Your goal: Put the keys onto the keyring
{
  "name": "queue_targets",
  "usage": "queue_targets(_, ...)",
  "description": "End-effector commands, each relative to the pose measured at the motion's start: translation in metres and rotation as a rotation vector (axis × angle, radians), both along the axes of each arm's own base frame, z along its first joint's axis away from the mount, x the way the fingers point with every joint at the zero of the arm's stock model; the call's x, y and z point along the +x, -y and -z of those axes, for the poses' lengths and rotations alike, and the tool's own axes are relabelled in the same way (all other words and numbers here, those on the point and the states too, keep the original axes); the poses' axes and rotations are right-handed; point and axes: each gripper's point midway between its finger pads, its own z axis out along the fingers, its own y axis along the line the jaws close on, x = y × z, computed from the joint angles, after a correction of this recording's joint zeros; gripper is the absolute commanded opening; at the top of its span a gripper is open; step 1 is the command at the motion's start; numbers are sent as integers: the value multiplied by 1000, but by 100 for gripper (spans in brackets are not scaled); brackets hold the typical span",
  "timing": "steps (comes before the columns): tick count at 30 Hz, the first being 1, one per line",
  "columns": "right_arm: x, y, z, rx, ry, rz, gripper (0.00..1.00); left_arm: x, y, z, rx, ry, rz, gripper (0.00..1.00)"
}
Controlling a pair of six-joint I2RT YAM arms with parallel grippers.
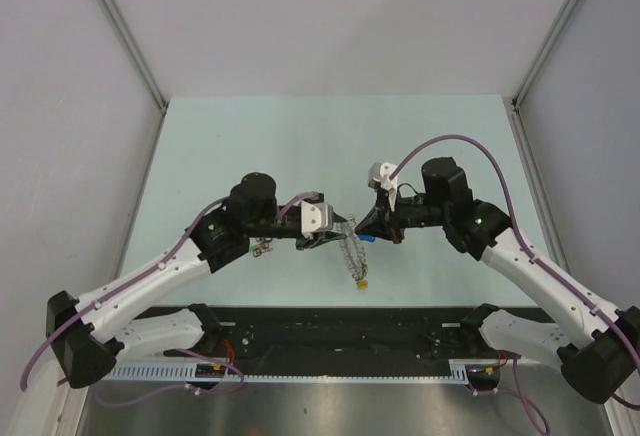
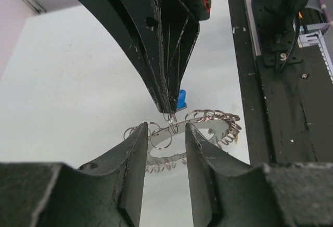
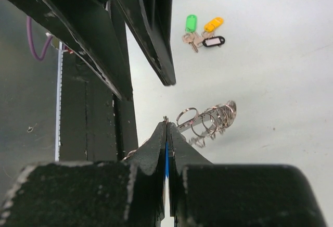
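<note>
Top external view: over the table (image 1: 250, 136), the keyring (image 1: 352, 256) lies just below and between the left pincer (image 1: 336, 240) and the right pincer (image 1: 364, 230), which almost meet. Left wrist view: the left pincer stands open, the keyring's band running across just past both fingertips. Just beyond its tips, the right pincer is closed on the key with the blue tag (image 2: 181, 100). Right wrist view: the blue tag is beneath the closed fingers, the keyring's coils sit just past the tips, and the spare keys (image 3: 200, 32) lie far beyond. I judge that this key is now being threaded. Next, its small ring (image 2: 170, 117) must slide onto the keyring, which needs a steady hold.
</note>
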Motion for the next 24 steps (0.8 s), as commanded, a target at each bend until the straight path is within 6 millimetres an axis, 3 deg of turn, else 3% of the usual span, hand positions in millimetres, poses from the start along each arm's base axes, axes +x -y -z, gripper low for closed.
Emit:
queue_targets(1,7,-3,-19,1,72,28,0,-7,6,0,24,-66,43,39)
queue_targets(6,7,-8,-16,-12,73,34,0,3,10,9,59,-138,-21,29)
queue_targets(24,6,-14,-14,-21,57,50,0,0,18,43,142,-263,-33,28)
